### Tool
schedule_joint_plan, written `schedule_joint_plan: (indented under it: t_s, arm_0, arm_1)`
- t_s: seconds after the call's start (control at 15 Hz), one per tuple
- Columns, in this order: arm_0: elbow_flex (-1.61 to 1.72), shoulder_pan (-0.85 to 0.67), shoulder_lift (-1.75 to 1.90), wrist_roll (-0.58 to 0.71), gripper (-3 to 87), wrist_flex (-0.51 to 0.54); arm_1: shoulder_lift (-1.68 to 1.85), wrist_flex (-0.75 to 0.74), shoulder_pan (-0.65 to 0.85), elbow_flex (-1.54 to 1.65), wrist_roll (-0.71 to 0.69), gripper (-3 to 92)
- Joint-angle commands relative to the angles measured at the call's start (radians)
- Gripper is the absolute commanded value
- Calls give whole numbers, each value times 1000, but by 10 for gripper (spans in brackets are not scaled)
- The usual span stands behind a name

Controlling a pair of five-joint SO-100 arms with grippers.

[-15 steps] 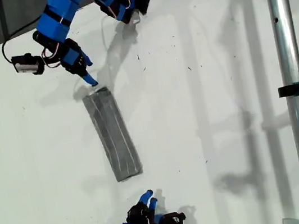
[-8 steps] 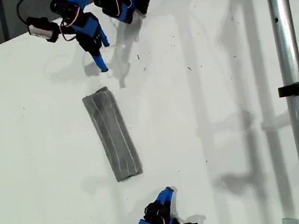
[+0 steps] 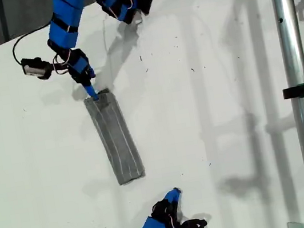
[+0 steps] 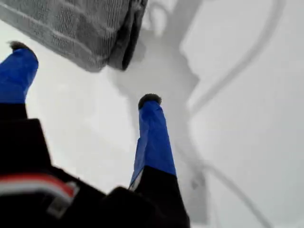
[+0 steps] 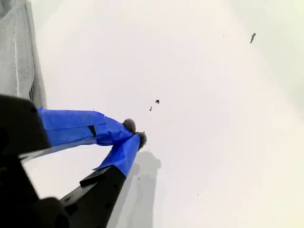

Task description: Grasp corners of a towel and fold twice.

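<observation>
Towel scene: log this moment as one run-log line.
towel: folded strip, lying flat | my first gripper: open by its end, nothing held | my second gripper: shut, empty, clear of towel

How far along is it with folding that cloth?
Partly finished, it seems. The towel lies on the white table as a narrow layered strip, so the first folds look done. My first tool is open at the strip's far end, holding nothing; my second tool is shut and clear of it. More folding remains.
</observation>
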Motion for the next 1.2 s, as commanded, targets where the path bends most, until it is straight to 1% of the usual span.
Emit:
schedule_joint_plan:
  t_s: [0.0,0.13,0.2,0.27,0.33,0.4,0.47,0.53,0.6,0.67,0.73,0.8,0.87,0.93,1.0,1.13]
  arm_0:
    - [-6,20,8,-17,-27,-8]
    - [-5,18,9,-17,-27,-8]
    - [-3,15,9,-17,-27,-6]
    - [-3,12,9,-12,-27,-6]
    - [-5,9,9,-8,-27,-5]
    - [-5,6,9,-2,-27,-3]
    - [-9,5,9,8,-27,2]
    - [-11,3,9,15,-27,8]
    - [-12,3,9,20,-27,12]
    - [-12,-3,9,32,-27,14]
    - [-14,-14,9,46,-27,12]
    - [-15,-21,9,61,-27,9]
    - [-17,-31,9,74,-27,6]
    - [-17,-35,9,80,-27,5]
    - [-17,-35,9,81,-27,0]
    - [-17,-31,9,86,-27,0]
  arm_1:
    - [-337,-80,12,-279,-51,436]
    - [-548,21,-38,-546,-55,426]
    - [-612,37,-84,-629,-44,387]
    - [-630,29,-121,-657,-2,124]
    - [-624,14,-155,-657,11,53]
    - [-600,52,-176,-650,15,30]
    - [-518,135,-176,-595,44,-2]
    - [-339,193,-179,-443,58,-2]
    - [-109,298,-178,-275,97,-2]
    - [137,445,-184,-149,141,-2]
    - [368,632,-199,-91,189,-2]
    - [514,802,-241,-103,245,-2]
    - [603,859,-342,-183,325,-3]
    - [517,854,-388,-267,345,-3]
    - [436,719,-394,-264,336,-3]
    - [140,440,-374,-262,308,-3]
